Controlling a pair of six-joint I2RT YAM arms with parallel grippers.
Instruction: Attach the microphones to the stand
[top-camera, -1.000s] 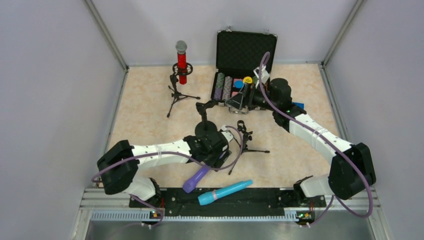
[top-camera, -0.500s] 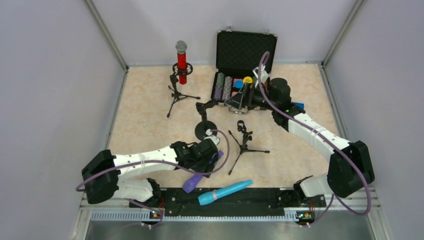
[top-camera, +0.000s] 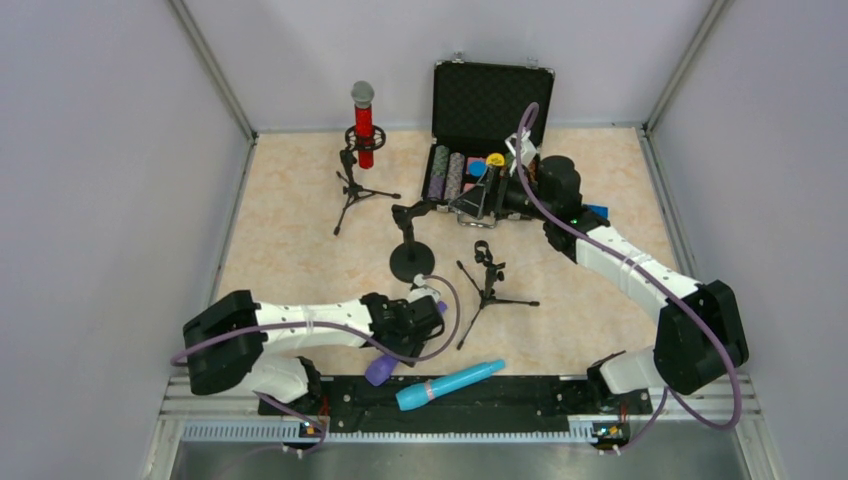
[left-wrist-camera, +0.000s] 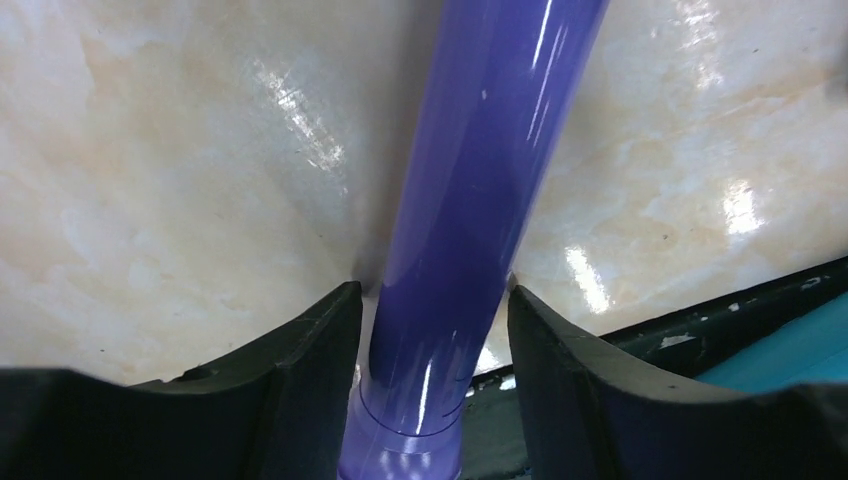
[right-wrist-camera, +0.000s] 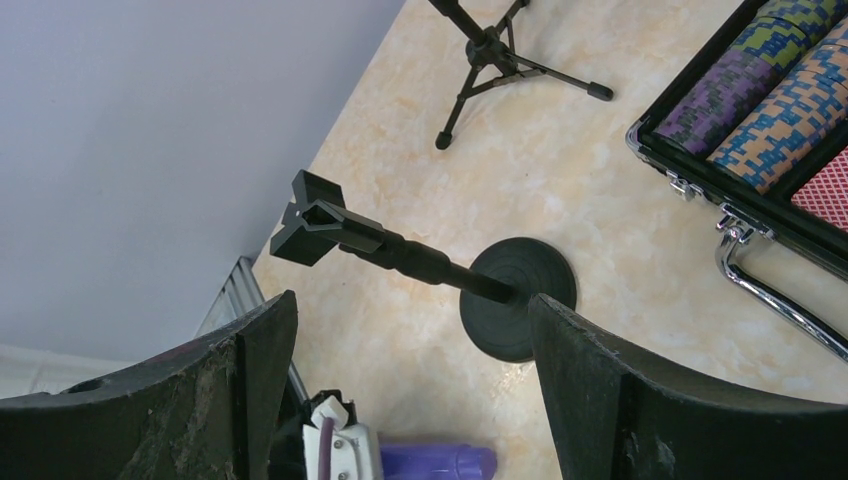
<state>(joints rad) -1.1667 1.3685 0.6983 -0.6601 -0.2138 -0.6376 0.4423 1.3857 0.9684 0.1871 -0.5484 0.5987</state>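
The overhead camera looks down from the near edge over the whole table (top-camera: 300, 230). The left wrist camera faces down, very close to the purple microphone (left-wrist-camera: 470, 200). The right wrist camera slants down from farther off at the round-base stand (right-wrist-camera: 515, 300), which the overhead view also shows.

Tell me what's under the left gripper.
The purple mic lies on the table, straddled by the left gripper. From above, the gripper hides its middle; only its near end clearly shows.
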